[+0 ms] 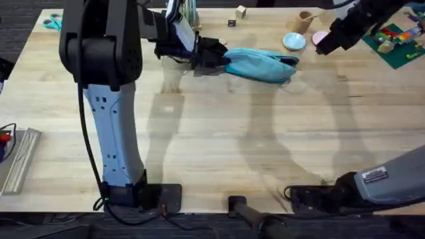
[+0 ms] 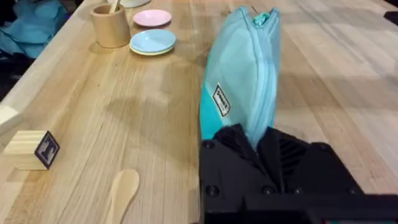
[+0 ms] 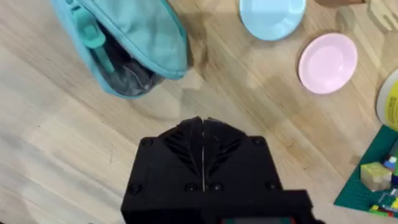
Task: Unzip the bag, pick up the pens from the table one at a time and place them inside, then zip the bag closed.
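The teal bag (image 1: 260, 64) lies on the table (image 1: 219, 139) toward its far side. My left gripper (image 1: 214, 56) is shut on the bag's left end; in the left wrist view the fabric (image 2: 242, 81) is pinched between the black fingers (image 2: 231, 142). In the right wrist view the bag's (image 3: 134, 37) right end gapes open, with the zipper pull (image 3: 93, 37) at the mouth and a dark inside. My right gripper (image 1: 327, 44) hovers to the bag's right, over bare table, shut on nothing (image 3: 202, 146). The pens are out of view.
A light-blue dish (image 1: 294, 41), a pink dish (image 3: 328, 62) and a wooden cup (image 1: 303, 22) stand beyond the bag's right end. A green plate with blocks (image 1: 398, 43) lies far right. Small cubes (image 1: 240, 11), a wooden spoon (image 2: 121, 193) and scissors (image 1: 53, 23) sit along the far edge.
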